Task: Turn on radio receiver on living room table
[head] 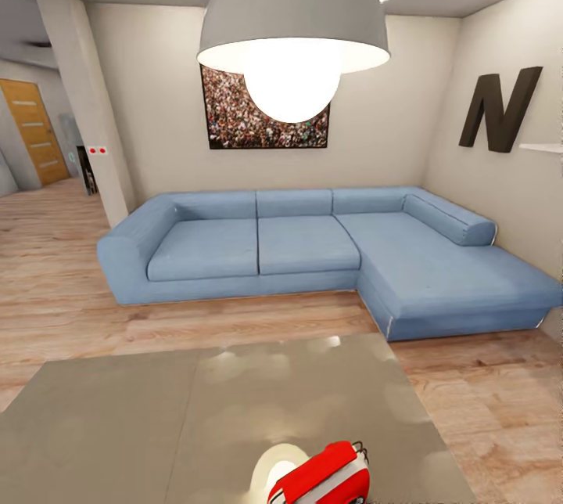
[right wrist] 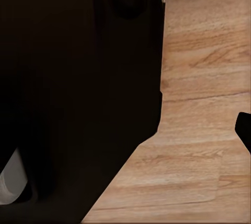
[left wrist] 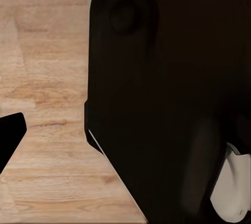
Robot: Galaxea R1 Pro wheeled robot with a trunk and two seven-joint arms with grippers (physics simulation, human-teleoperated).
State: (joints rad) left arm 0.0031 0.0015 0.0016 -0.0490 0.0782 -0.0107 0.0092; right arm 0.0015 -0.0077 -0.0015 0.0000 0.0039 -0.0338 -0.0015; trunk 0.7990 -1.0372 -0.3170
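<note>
Head view: the living room lies ahead. The desk (head: 156, 418), glossy grey-taupe, spans the lower part of the view and mirrors the lamp's glow. The radio receiver (head: 322, 477) sits on the desk at its near edge, toward the near right corner, and is cut off by the bottom of the view. Red body, white trim, thin wire handle at its upper right. Its dial face cannot be made out from here.

Beyond the desk's far edge, well apart from it, a long blue L-shaped sofa (head: 313, 250) stands against the back wall, its chaise running along the right wall. A framed crowd picture (head: 234, 120) hangs above the sofa. A grey dome pendant lamp (head: 293, 11) with a lit white globe hangs in front of it. A dark letter N (head: 499, 109) is mounted on the right wall. A wooden door (head: 33, 128) shows down the hall at left. Light wood plank floor (head: 62, 308) all round.

Left wrist view: a dark robot body part and the plank floor; the left end effector's state cannot be told.

Right wrist view: much the same, dark body and floor; the right end effector's state cannot be told.
</note>
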